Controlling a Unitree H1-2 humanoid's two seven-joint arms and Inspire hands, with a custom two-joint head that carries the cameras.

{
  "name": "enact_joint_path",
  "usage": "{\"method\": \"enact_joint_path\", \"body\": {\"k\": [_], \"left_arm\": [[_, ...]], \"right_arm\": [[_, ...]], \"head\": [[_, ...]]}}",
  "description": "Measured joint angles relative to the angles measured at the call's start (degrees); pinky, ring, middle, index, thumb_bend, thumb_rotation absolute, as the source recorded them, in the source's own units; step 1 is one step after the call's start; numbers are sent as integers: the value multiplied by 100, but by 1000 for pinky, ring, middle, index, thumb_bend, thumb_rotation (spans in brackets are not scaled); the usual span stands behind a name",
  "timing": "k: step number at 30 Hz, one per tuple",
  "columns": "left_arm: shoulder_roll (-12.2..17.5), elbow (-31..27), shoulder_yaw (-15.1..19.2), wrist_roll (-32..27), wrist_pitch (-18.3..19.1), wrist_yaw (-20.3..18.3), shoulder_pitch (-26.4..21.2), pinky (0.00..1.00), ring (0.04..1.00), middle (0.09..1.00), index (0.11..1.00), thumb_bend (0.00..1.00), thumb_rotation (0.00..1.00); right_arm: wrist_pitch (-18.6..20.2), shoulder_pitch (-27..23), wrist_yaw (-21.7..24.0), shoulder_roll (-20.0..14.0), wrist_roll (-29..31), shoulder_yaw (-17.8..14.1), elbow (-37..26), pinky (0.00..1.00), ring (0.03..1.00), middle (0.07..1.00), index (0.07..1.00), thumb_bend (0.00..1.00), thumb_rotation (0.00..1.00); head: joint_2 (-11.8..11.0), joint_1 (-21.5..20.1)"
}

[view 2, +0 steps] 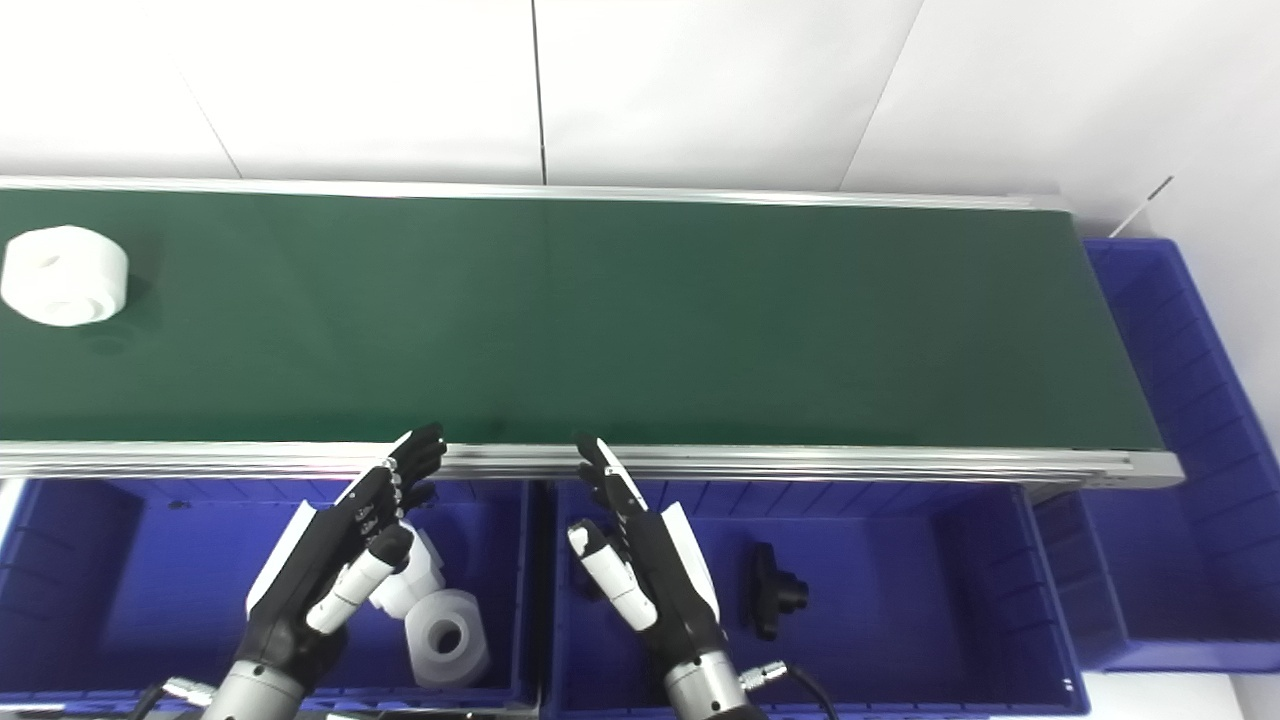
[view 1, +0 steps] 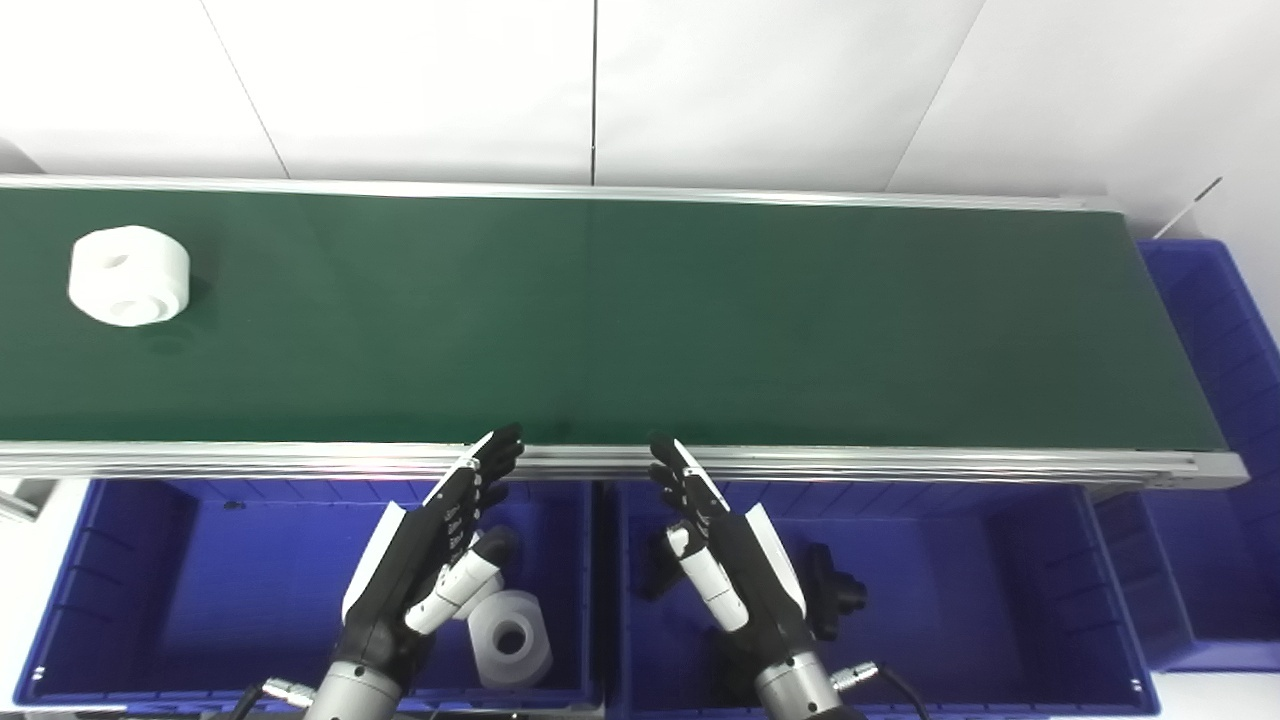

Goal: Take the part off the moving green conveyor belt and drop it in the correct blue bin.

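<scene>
The white part (view 1: 128, 275) is riding the far left of the green belt (view 1: 640, 320) while both hands, left (view 1: 430, 560) and right (view 1: 725, 560), are hovering empty with fingers spread over the blue bins (view 1: 120, 560) (waiting, I judge), the left needing to reach out and grasp.

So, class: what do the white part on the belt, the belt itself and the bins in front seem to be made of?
White part: probably matte plastic, uniformly opaque, no shine.
Belt: likely rubber or coated fabric, dark green with a faint sheen.
Bins: apparently moulded plastic, glossy blue with ribbed walls.
</scene>
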Motion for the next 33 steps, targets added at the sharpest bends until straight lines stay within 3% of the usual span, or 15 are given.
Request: {"method": "enact_joint_path", "body": {"k": [6, 11, 12, 14, 18, 24, 29, 33], "left_arm": [[0, 1, -1, -4, -1, 0, 5, 942, 950, 926, 913, 740, 803], [-73, 50, -20, 12, -9, 46, 58, 890, 920, 901, 887, 774, 794], [-91, 92, -46, 41, -34, 75, 73, 881, 916, 899, 886, 772, 799], [-114, 237, -115, 152, -123, 111, 83, 865, 908, 896, 883, 773, 799], [-177, 472, -211, 248, -355, 157, 122, 883, 904, 898, 875, 769, 751], [-231, 931, -250, 212, -755, 201, 108, 868, 890, 888, 855, 780, 717], [-272, 986, -293, 432, -780, 278, 101, 837, 879, 875, 848, 841, 756], [-290, 1028, -330, 604, -781, 332, 96, 820, 869, 867, 845, 856, 755]], "right_arm": [[0, 1, 0, 0, -1, 0, 0, 938, 935, 962, 961, 834, 1000], [-3, 27, -1, -4, 5, -1, 8, 921, 928, 961, 960, 810, 1000], [-4, 41, -1, -8, 26, -2, 16, 922, 928, 962, 961, 812, 1000], [-15, 71, 0, -30, 82, -8, 44, 924, 925, 960, 963, 813, 1000], [-262, 76, -1, -180, 176, -91, 282, 918, 916, 954, 965, 821, 1000], [-414, 92, 0, -326, 293, -186, 486, 922, 918, 954, 967, 833, 1000], [-611, 79, 2, -372, 407, -229, 608, 907, 911, 952, 962, 857, 1000], [-657, 73, 9, -431, 458, -272, 747, 904, 909, 952, 960, 877, 1000]], "head": [[-62, 70], [-255, 492], [-420, 884], [-422, 888], [-772, 1414], [-1019, 1494], [-1335, 1652], [-1459, 1749]]}}
